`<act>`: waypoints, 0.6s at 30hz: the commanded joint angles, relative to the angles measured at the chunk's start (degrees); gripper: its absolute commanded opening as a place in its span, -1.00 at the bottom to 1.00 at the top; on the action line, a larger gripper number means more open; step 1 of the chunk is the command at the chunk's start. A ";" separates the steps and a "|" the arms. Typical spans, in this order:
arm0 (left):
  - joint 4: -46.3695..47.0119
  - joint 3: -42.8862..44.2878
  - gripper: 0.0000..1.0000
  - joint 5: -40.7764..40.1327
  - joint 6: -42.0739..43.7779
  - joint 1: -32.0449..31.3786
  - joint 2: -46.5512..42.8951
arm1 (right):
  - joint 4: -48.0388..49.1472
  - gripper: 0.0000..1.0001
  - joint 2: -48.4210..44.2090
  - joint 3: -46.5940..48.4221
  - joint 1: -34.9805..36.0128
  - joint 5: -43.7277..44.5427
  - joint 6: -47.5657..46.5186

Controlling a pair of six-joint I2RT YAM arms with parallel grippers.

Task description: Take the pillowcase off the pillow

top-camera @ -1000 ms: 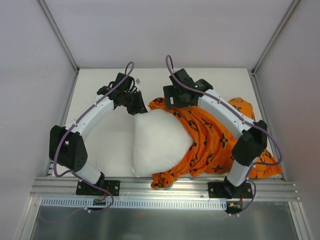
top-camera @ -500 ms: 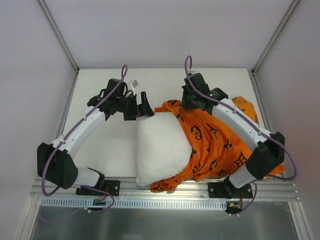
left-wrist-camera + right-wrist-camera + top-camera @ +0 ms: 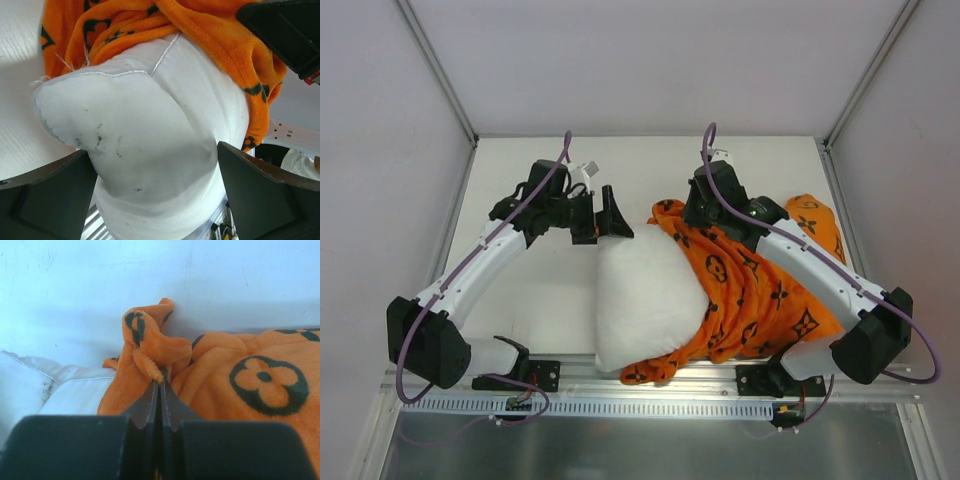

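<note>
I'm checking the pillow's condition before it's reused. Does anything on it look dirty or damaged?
Yes. The pillow has small dark smudges on its bare white corner. Loose threads also stick out from the seam near the pillowcase. I see no tear.

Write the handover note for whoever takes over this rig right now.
Left end effector: open, with one finger on each side of the far corner of the pillow, not closed on it.
Right end effector: shut on a fold of the pillowcase at its far edge.
Done: the pillow's left part lies bare.
Left: its right part is inside the pillowcase. Probably clamp the pillow and draw the pillowcase off to the right.
</note>
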 commanded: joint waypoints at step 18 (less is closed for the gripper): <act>2.79 5.75 -1.00 11.75 -9.03 14.15 -11.15 | -7.57 -0.99 -17.95 -14.35 -24.98 7.65 3.03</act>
